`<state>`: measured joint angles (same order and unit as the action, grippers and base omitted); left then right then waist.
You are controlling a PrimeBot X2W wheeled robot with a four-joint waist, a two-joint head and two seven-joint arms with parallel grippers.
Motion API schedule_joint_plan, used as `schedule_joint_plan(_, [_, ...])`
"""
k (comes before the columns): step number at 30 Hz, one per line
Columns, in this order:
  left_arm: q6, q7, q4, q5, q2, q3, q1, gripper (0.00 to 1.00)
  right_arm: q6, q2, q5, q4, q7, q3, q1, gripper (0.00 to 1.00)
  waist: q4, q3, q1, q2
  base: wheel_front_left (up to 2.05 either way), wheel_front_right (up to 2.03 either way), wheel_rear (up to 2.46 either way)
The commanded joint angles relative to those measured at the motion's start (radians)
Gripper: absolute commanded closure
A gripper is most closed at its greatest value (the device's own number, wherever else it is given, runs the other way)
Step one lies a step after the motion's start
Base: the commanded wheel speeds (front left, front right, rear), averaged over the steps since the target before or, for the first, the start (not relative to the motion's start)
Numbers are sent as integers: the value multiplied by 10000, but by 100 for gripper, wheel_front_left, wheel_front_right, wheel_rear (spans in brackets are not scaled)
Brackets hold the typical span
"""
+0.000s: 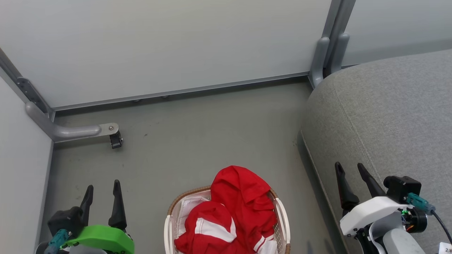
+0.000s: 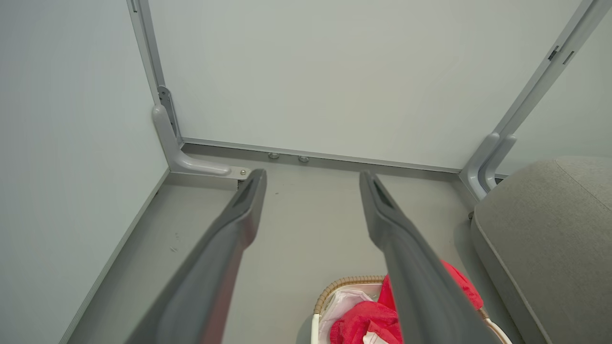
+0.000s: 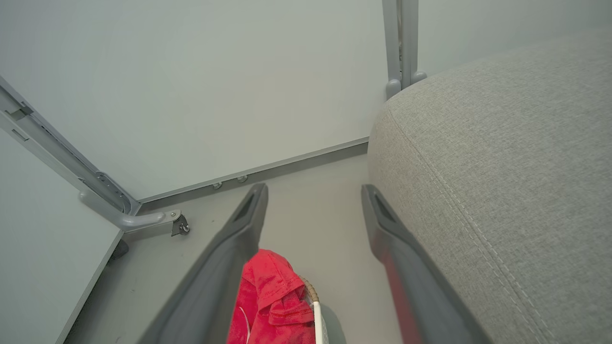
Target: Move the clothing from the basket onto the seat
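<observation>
Nothing of the task is done yet: the clothing (image 1: pixel 233 211) lies heaped in the basket (image 1: pixel 283 220) on the floor, spilling over its far rim; the seat (image 1: pixel 388 123), to the robot's right, is bare where it shows; the left gripper (image 1: pixel 103 185) and right gripper (image 1: pixel 349 165) hang either side, jaws spread wide, holding nothing; the garment is bright red, crumpled, with a white panel and thin white cuff stripes.
</observation>
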<state>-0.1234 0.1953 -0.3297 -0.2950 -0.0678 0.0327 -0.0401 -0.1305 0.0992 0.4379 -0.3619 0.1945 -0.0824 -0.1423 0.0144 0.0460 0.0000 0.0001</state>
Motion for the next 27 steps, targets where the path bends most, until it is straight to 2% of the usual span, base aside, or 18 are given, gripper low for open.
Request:
schedule_joint_plan(1, [22,92,33,262,-19,8,147,0,-3,77,-257,-17,112,-55,62,0,5,-9,0,-1,0,0,0])
schedule_joint_plan(27, [-56,598,54,1797,116,131,626,0,-2,-25,-2324,-565,608,-265,488,0,-94,-232,0,-1,0,0,0])
